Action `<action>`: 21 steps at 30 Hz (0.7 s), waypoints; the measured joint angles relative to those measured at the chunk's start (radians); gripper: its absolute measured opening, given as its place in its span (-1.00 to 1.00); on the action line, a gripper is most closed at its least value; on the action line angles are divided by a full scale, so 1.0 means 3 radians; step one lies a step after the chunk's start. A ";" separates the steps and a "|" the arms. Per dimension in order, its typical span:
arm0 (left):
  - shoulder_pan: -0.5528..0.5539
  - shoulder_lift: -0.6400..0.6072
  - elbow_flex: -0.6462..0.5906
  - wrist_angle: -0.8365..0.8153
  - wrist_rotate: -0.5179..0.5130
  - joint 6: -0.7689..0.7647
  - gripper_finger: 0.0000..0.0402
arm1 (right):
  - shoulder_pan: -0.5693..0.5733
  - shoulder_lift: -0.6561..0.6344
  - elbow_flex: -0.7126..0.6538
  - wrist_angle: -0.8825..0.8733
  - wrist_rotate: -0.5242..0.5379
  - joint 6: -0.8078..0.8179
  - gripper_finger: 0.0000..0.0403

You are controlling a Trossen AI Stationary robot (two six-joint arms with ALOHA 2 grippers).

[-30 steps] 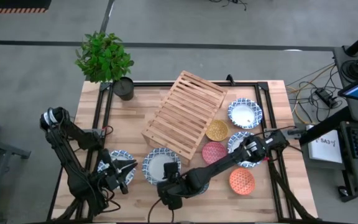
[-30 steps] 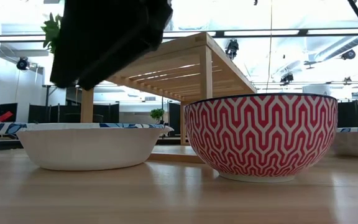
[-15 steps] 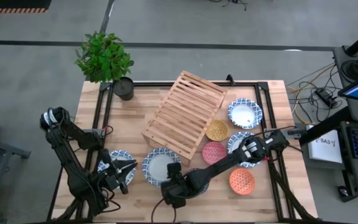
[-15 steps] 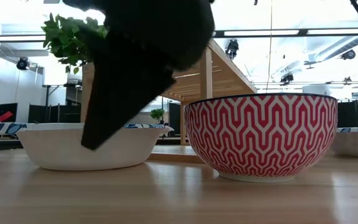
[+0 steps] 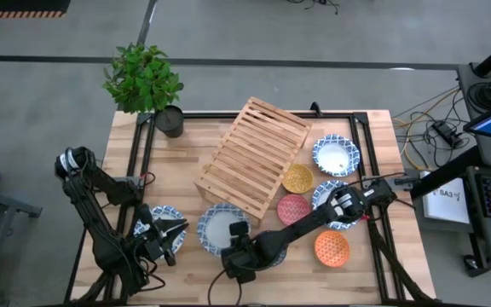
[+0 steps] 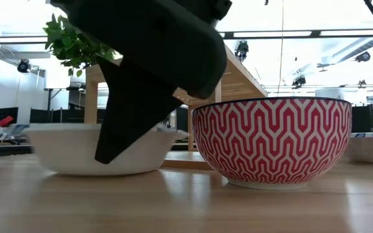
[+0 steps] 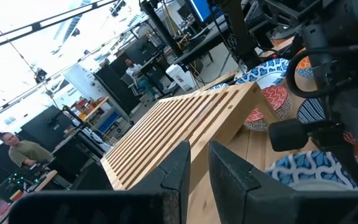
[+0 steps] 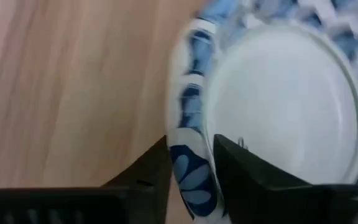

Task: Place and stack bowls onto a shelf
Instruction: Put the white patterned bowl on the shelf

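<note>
A white bowl with a blue patterned rim (image 5: 220,228) stands on its base near the table's front edge, also seen in the low view (image 6: 70,152). My right gripper (image 5: 238,234) is shut on it, with the rim showing between the fingers in the right wrist view (image 8: 191,165). My left gripper (image 5: 181,230) waits shut at the front left, next to another blue-rimmed bowl (image 5: 162,218). The slatted wooden shelf (image 5: 252,158) lies behind, with nothing on it. My right gripper pinches the bowl's blue rim (image 8: 188,146) on its near right side, one finger (image 8: 149,167) outside the wall and the other finger (image 8: 238,163) inside the bowl. The fingers slant down from the table's near right. The bowl's base rests on the table.
Right of the shelf stand a mustard bowl (image 5: 297,178), a pink-red bowl (image 5: 293,209), an orange bowl (image 5: 332,248) and two blue-rimmed ones (image 5: 335,155) (image 5: 327,194), one partly under my right arm. A potted plant (image 5: 168,121) stands at the far left corner.
My right gripper has come down over the white bowl's near right rim and taken hold of it. The bowl has shifted a little toward the table's right. My left arm has kept still.
</note>
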 joint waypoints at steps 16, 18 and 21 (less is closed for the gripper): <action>0.0000 0.0000 0.0000 0.0000 0.0000 0.0000 -0.81 | 0.0031 0.0000 0.0475 -0.0022 -0.0105 -0.0442 -0.84; 0.0001 0.0000 0.0000 0.0000 0.0000 0.0000 -0.81 | 0.0045 0.0000 0.0577 -0.0028 -0.0166 -0.0477 -0.84; 0.0000 0.0000 0.0000 -0.0001 0.0000 0.0001 -0.81 | 0.0053 -0.0008 0.0740 -0.0048 -0.0301 -0.0538 -0.84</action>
